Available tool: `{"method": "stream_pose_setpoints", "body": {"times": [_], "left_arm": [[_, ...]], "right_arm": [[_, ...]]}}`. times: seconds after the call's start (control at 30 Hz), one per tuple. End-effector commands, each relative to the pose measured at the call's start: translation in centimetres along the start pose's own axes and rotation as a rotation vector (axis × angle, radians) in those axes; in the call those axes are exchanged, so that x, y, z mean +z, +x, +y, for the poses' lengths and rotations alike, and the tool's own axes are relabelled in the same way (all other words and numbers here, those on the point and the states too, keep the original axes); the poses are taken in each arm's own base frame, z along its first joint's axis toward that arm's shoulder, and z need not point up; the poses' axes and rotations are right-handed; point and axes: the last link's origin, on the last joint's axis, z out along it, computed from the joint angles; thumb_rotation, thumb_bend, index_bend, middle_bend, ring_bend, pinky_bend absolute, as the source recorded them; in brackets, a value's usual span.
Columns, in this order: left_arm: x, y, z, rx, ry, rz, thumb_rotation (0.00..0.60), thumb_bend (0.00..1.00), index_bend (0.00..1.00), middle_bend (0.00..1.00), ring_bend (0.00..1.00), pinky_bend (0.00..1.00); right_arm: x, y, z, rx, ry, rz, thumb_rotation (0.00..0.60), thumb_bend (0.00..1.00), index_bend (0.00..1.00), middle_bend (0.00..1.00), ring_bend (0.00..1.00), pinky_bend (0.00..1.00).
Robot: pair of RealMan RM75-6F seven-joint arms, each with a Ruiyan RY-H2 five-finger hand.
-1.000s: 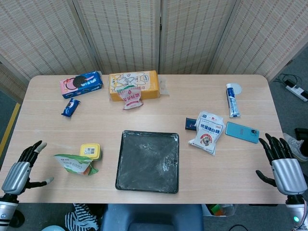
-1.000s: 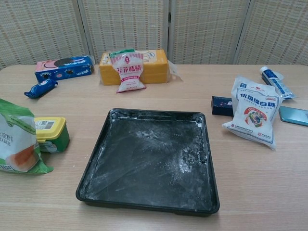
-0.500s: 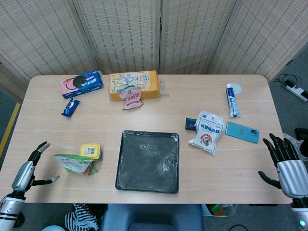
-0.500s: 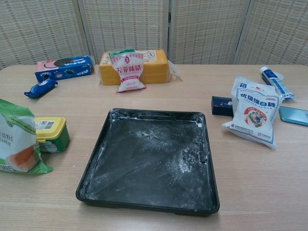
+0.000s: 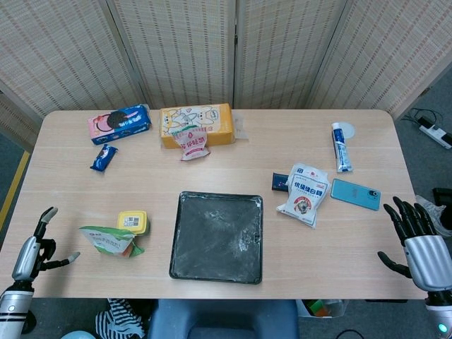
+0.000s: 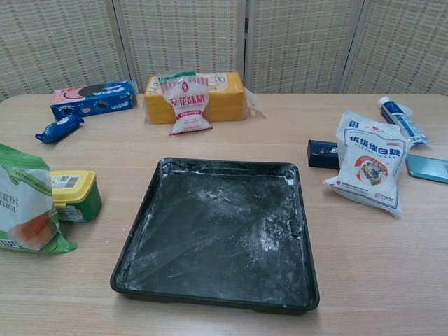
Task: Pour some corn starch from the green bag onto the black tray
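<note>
green bag (image 5: 109,241) lies just right of the left hand (image 5: 32,253) — fingers spread, holding nothing.

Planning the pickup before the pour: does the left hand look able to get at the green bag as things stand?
Probably yes. The left hand is open at the table's near-left edge, and only bare tabletop lies between it and the green bag. The yellow tub sits behind the bag, on its far side, so it should not block the approach.
</note>
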Motion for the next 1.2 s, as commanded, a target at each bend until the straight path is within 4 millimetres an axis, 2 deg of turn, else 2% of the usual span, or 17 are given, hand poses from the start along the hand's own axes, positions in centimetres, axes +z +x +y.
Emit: {"method": "stream_pose_setpoints", "body": {"times": [0.03, 0.13, 0.33, 0.63, 0.97, 1.2], "left_arm": [[-0.5, -0.8, -1.2, -0.068, 0.058, 0.023, 0.600, 0.16, 0.00, 0.01, 0.94, 1.00], [-0.5, -1.5, -2.0, -0.214, 0.116, 0.027, 0.600, 0.15, 0.00, 0.02, 0.96, 1.00], [0.5, -2.0, -3.1, -0.312, 0.155, 0.005, 0.600, 0.15, 0.00, 0.02, 0.97, 1.00], [2.8, -4.0, -3.5, -0.328, 0.199, -0.017, 0.600, 0.15, 0.00, 0.02, 0.97, 1.00], [2.8, -5.2, -3.5, -0.315, 0.195, -0.047, 0.600, 0.15, 0.00, 0.02, 0.96, 1.00], [3.7, -5.9, -3.0, -0.313, 0.186, -0.079, 0.600, 0.15, 0.00, 0.02, 0.96, 1.00]], "right_arm": [[0.0, 0.0, 0.0, 0.000, 0.003, -0.001, 0.600, 0.21, 0.00, 0.00, 0.00, 0.00], [-0.1, -0.1, -0.1, 0.006, 0.012, -0.006, 0.600, 0.21, 0.00, 0.00, 0.00, 0.00], [-0.3, 0.0, -0.3, 0.009, 0.024, -0.004, 0.600, 0.21, 0.00, 0.00, 0.00, 0.00], [-0.2, -0.3, -0.5, 0.004, 0.033, -0.019, 0.600, 0.21, 0.00, 0.00, 0.00, 0.00], [-0.1, -0.6, -0.6, -0.005, 0.035, -0.027, 0.600, 0.21, 0.00, 0.00, 0.00, 0.00], [0.0, -0.8, -0.6, -0.011, 0.029, -0.027, 0.600, 0.21, 0.00, 0.00, 0.00, 0.00]]}}
